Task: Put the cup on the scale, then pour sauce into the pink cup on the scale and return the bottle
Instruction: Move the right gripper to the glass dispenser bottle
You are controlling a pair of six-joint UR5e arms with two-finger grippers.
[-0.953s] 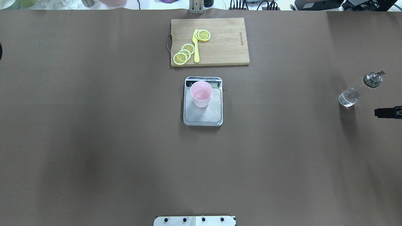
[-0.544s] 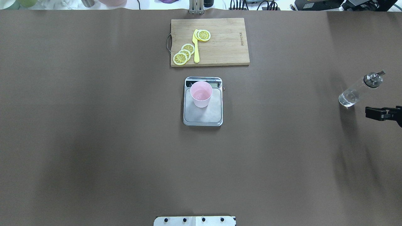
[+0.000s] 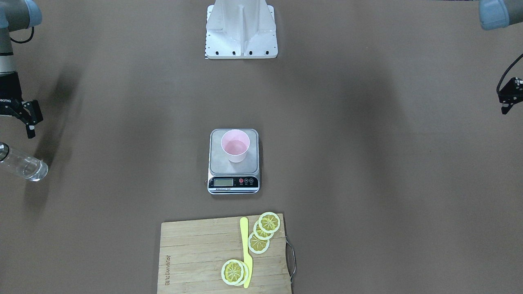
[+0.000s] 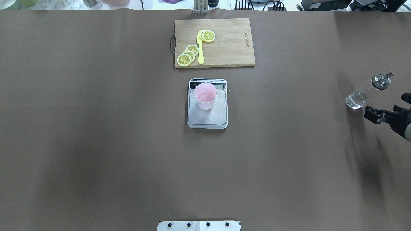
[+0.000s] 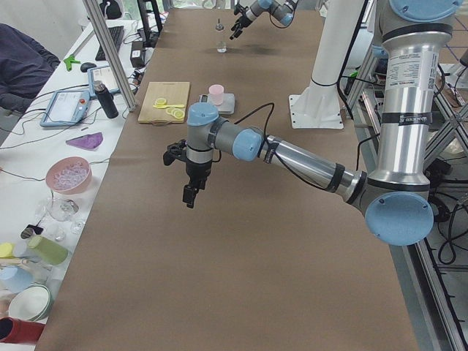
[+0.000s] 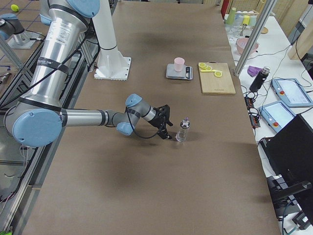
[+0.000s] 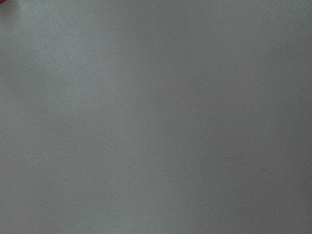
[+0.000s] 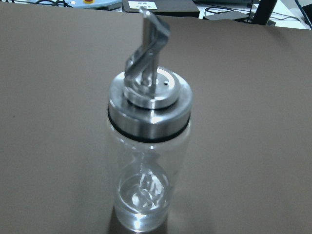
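The pink cup (image 4: pixel 205 95) stands upright on the scale (image 4: pixel 208 120) at the table's middle, toward the display end of the platform. The clear bottle (image 4: pixel 366 91) stands upright near the right edge, a little clear sauce (image 8: pixel 144 195) at its bottom. My right gripper (image 4: pixel 384 103) is open just beside the bottle on the robot's side, not touching it. The right wrist view looks straight at the bottle (image 8: pixel 148 146) and its silver spout. My left gripper (image 3: pixel 506 98) hangs open and holds nothing above bare table at the far left.
A wooden cutting board (image 4: pixel 231 48) with lemon slices and a yellow knife (image 4: pixel 200 48) lies beyond the scale. The robot base plate (image 4: pixel 199 226) sits at the near edge. A cluttered bench borders the table's far side.
My right gripper has come further in from the table's right edge and now sits close beside the bottle. Cup, scale and bottle have not moved.
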